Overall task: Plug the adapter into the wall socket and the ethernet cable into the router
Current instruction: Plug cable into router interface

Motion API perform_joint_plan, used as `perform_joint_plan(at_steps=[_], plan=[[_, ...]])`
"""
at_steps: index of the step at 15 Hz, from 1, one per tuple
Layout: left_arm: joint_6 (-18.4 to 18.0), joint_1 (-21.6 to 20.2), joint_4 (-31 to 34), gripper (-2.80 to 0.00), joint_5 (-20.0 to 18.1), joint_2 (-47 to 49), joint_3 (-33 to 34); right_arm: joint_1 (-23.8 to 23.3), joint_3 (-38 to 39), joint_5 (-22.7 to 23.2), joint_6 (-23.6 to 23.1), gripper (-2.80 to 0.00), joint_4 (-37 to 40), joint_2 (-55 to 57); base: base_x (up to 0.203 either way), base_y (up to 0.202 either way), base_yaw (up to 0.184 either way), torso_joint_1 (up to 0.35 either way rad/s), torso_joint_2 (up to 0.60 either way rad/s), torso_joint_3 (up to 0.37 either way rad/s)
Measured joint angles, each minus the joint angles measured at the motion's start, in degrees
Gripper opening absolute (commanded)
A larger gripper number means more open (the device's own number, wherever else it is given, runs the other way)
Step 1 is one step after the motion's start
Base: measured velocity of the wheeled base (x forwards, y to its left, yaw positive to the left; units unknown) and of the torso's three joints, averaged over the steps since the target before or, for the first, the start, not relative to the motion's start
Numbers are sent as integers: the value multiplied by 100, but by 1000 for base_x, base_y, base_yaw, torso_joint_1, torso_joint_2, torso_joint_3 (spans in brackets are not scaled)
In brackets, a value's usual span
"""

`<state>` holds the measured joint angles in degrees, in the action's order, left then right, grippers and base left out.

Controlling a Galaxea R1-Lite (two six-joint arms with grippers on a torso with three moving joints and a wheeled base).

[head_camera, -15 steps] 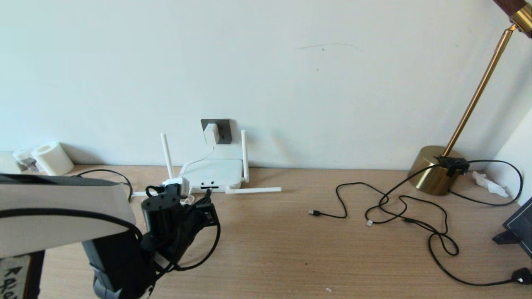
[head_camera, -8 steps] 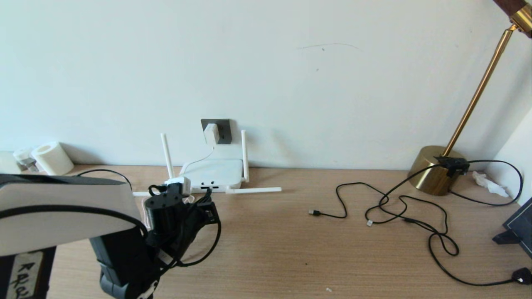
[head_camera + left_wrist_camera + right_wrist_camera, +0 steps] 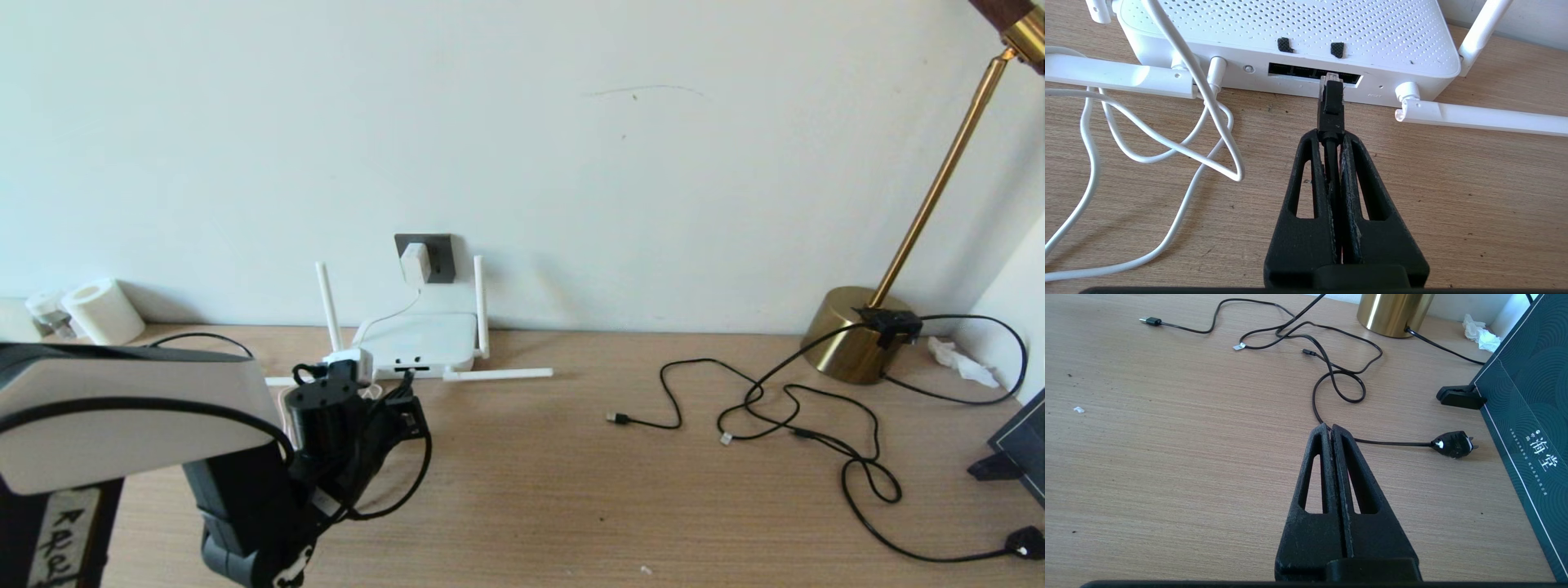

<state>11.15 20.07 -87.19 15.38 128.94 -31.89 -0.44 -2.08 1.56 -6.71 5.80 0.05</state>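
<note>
The left gripper (image 3: 1333, 141) is pinching the ethernet cable (image 3: 1331, 102), its clear tip touching the router (image 3: 1290, 36) port; the right gripper (image 3: 1329, 430) is hanging pressed together.

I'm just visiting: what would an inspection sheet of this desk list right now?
Surface: wooden desk, a few crumbs.
Job's things: adapter sits in the wall socket; ethernet cable plug tip at the router port row, seating unclear.
Clutter: paper roll, crumpled tissue, dark box.
End effectors: left end effector shut on ethernet cable; right end effector shut, empty, above the desk.
Cables: loose black cables; white cord looped.
Surroundings: white wall; brass lamp.
</note>
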Motion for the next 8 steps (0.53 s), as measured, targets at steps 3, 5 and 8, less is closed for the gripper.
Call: perform_joint_plan(at_steps=[3,5,8], plan=[[1,-11,0,-280,-1,21,-9,0,0,0,-1,-280,-2,0,0,0,0,0,0,0],[2,-11,1,-280,-4,26,-9,0,0,0,-3,-280,-2,0,0,0,0,0,0,0],[2,-12,1,-280,-2,26,-13,0,-2,-2,-1,-280,-2,0,0,0,0,0,0,0]])
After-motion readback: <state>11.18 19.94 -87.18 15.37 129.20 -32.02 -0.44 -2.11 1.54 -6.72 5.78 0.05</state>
